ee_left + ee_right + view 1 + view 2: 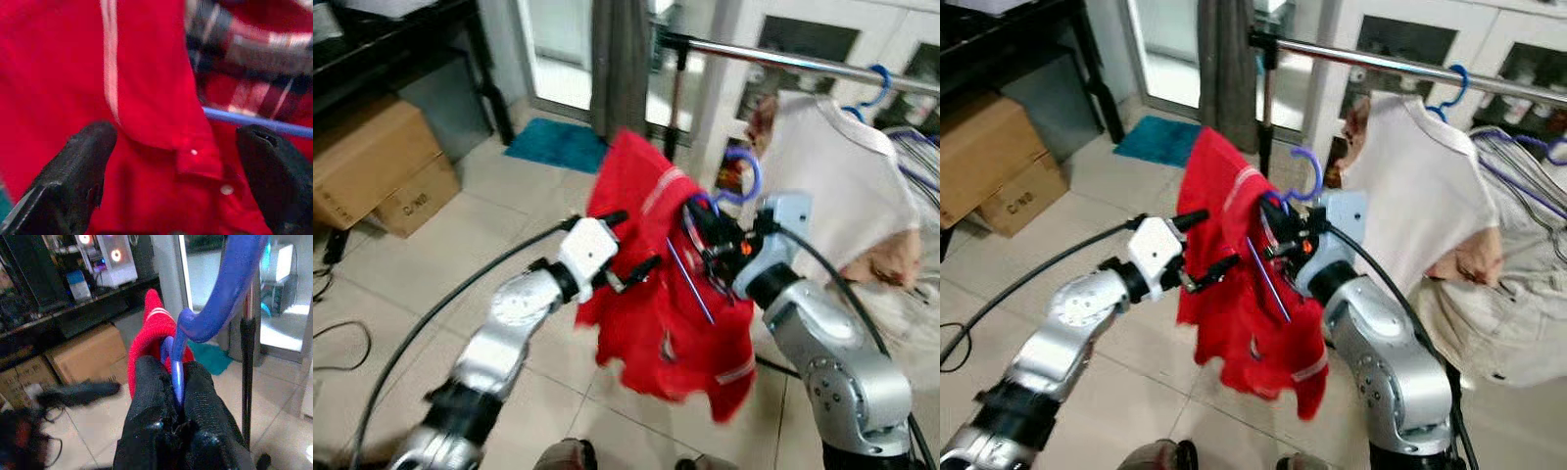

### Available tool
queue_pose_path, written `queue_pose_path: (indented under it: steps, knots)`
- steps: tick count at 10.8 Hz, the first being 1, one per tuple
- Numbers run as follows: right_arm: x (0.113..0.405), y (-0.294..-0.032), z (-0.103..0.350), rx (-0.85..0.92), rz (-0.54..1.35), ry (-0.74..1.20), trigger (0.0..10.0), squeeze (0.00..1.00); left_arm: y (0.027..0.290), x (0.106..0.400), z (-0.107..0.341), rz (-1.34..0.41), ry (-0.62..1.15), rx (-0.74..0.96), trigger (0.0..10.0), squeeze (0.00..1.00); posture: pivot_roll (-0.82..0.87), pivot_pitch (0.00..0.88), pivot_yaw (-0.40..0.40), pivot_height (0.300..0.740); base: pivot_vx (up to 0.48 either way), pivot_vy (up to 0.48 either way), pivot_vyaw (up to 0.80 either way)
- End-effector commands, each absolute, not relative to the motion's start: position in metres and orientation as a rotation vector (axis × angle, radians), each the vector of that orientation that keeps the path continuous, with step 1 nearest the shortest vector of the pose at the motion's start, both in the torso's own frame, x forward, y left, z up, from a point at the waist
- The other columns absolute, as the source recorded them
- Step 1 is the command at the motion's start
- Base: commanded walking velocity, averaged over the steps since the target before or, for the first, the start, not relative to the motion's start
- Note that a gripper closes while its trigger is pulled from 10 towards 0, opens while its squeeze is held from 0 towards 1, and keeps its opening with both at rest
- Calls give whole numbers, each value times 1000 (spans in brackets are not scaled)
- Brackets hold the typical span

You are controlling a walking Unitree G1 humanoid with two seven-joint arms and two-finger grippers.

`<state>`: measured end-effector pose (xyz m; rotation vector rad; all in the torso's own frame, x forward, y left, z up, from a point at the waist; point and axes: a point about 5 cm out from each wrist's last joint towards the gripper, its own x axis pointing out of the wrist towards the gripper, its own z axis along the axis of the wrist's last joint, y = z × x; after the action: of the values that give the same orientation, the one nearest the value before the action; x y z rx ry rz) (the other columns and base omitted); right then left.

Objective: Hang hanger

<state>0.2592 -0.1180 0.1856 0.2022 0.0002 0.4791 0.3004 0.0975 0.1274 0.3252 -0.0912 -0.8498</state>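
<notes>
Now | right gripper (177,382) pinches hanger (215,298) neck | hook above

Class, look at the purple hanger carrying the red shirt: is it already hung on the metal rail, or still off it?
Off the rail. The purple hanger sits below the metal rail, its neck clamped by the right end effector, red shirt dangling.

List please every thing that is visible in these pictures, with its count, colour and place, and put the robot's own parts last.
Red shirt with pale stripes: one, red, hanging on the blue hanger between the grippers.
Blue plastic hanger: one, blue-purple, hook up, below the rail.
Metal clothes rail: one, silver, upper right.
White shirt: one, white, hung on the rail.
Cardboard boxes: two, brown, floor at left.
Teal mat: one, teal, floor by the door.
Grey curtain: one, grey, top centre.
Left gripper: open, at the shirt's left edge.
Right gripper: shut on the hanger's neck.
</notes>
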Motion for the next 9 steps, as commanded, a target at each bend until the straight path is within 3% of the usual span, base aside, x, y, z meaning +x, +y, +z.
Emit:
queue_pose_path:
  steps: [1,2,9]
  knots:
    - [256,-115,198,212,514,-55,0,0,97,304,126,-848,-93,314,4588,0,-47,59,37,740,0,0,0]
    - [254,-112,201,224,537,-67,0,0,96,307,124,-860,-91,321,0,0,-47,53,38,740,0,0,0]
    - [252,-109,205,245,556,-79,0,0,95,326,125,-821,-144,287,0,0,-49,48,50,740,0,0,0]
